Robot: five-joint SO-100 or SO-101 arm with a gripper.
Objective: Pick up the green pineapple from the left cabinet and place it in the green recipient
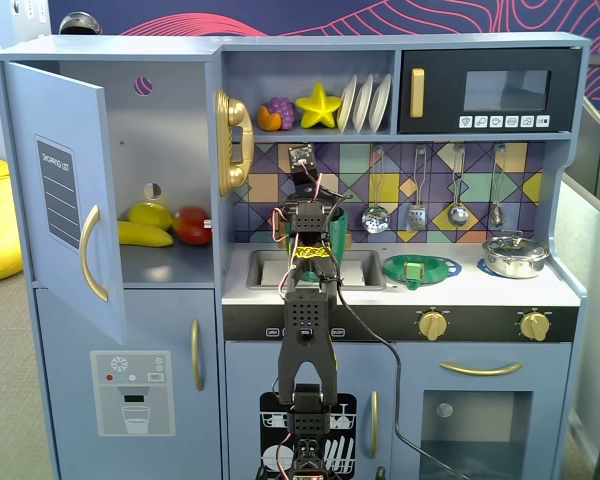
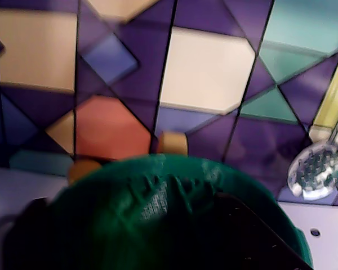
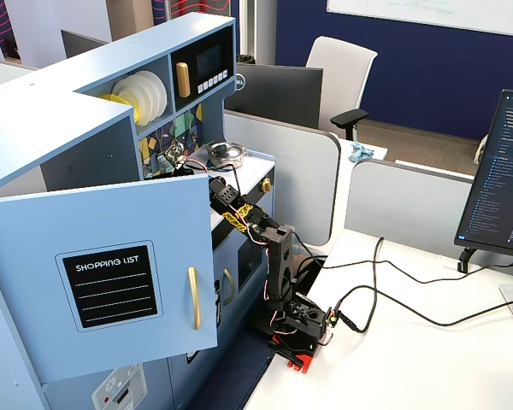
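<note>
The green recipient (image 1: 338, 228) stands at the back of the counter by the sink. It fills the lower half of the wrist view (image 2: 214, 180) as a dark green ribbed curve. My gripper (image 1: 314, 220) hangs right over it, and its dark jaws show only as blurred black shapes at the bottom of the wrist view. I cannot tell how far apart they stand. The green pineapple's spiky leaves are visible inside the recipient in the wrist view. The left cabinet (image 1: 170, 130) stands with its blue door (image 1: 65, 190) swung open.
A yellow banana (image 1: 145, 235), a yellow-green fruit (image 1: 150, 213) and a red round fruit (image 1: 192, 225) lie in the cabinet. A flat green strainer dish (image 1: 421, 268) and a metal pot (image 1: 513, 255) sit on the counter. Utensils hang on the tiled wall, a slotted spoon (image 2: 318, 169) among them.
</note>
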